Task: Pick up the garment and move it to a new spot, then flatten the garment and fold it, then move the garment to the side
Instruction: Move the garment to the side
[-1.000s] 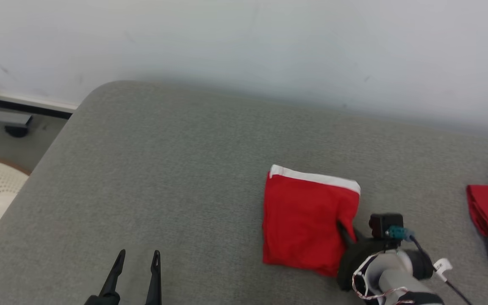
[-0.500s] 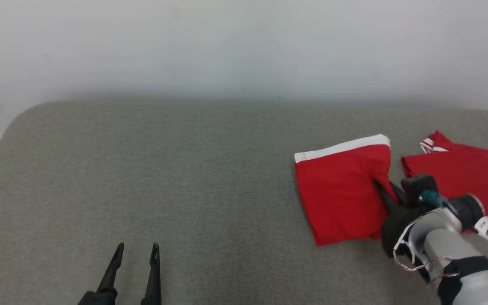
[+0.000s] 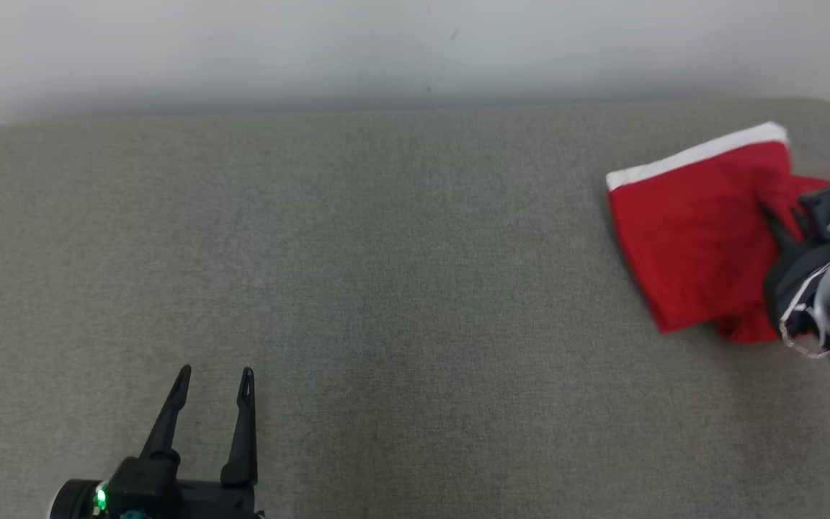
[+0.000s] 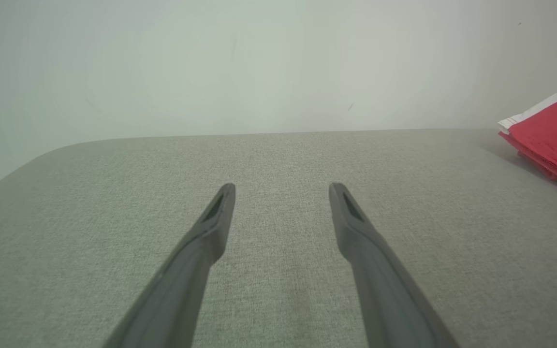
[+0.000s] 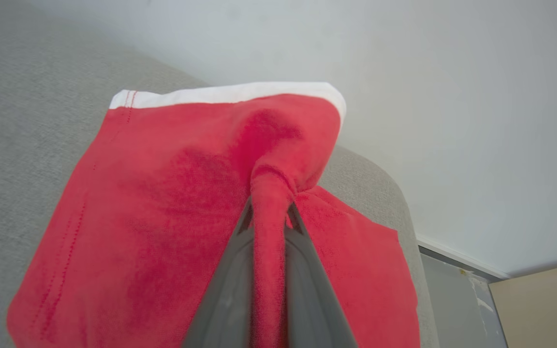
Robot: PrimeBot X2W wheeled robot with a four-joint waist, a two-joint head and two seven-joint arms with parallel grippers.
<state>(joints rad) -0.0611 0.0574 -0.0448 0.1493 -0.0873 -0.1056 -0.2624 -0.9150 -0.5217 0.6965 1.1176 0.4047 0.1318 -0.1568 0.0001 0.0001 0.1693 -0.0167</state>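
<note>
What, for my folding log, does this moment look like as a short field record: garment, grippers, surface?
garment: red with a white band, folded, at the right end of the surface
right gripper: shut on a pinched ridge of the garment
left gripper: open, holding nothing
surface: grey, fabric-covered

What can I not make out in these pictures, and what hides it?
- Right wrist view: pads of the right gripper, hidden by the pinched fold of the garment.
- Head view: red cloth under the garment, mostly covered; separate piece or not, unclear.
- Left wrist view: the garment's right part, cut off by the edge.
</note>
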